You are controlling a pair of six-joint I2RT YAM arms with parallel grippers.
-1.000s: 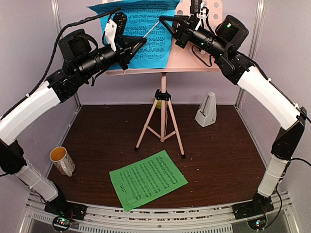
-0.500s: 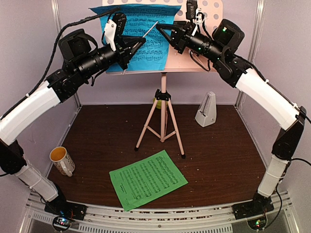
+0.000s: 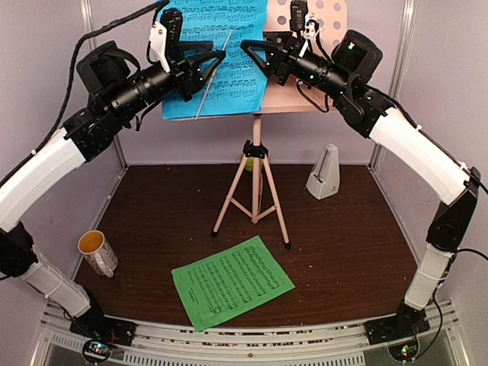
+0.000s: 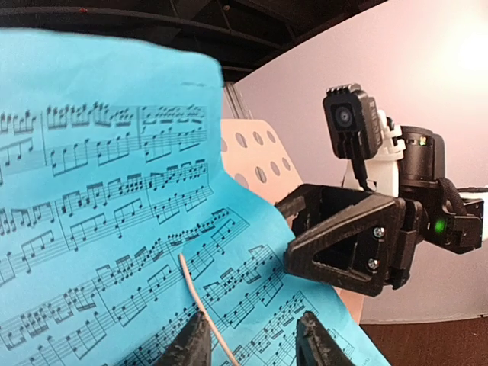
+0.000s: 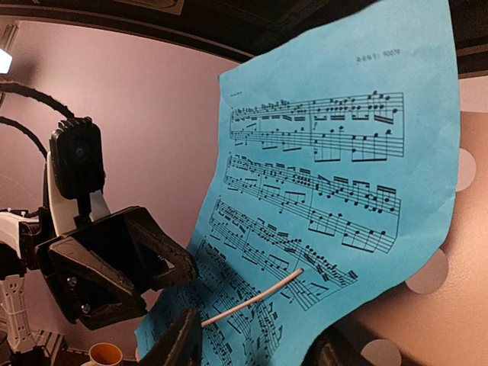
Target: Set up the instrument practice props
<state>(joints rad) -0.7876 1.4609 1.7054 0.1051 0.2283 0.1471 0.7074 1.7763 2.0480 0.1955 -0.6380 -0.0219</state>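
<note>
**blue sheet propped on the stand, both grippers let go**

the blue paper music sheet [image 3: 221, 46] leans upright on the pink perforated music stand with tripod legs [image 3: 320, 23]. a thin pale retaining wire [image 3: 213, 75] crosses it, seemingly to stop it sliding. the left gripper [image 4: 255, 328] and right gripper [image 5: 255, 335] flank it, jaws parted, gripping nothing. the green paper music sheet [image 3: 232, 282] lies flat on the dark wooden table [image 3: 343, 244], not yet placed.

A dark brown tabletop [image 3: 152, 206] is seen. A green music sheet [image 3: 232, 281] is laid flat near the front edge, at the middle. A white mug [image 3: 97, 252] is stood by the left edge. The pink music stand [image 3: 257, 183] is planted on its tripod legs at the centre, a white metronome [image 3: 324, 173] is set toward the back right corner, and what may be a small lime-green bowl [image 3: 242, 162] is glimpsed behind the tripod.
</note>
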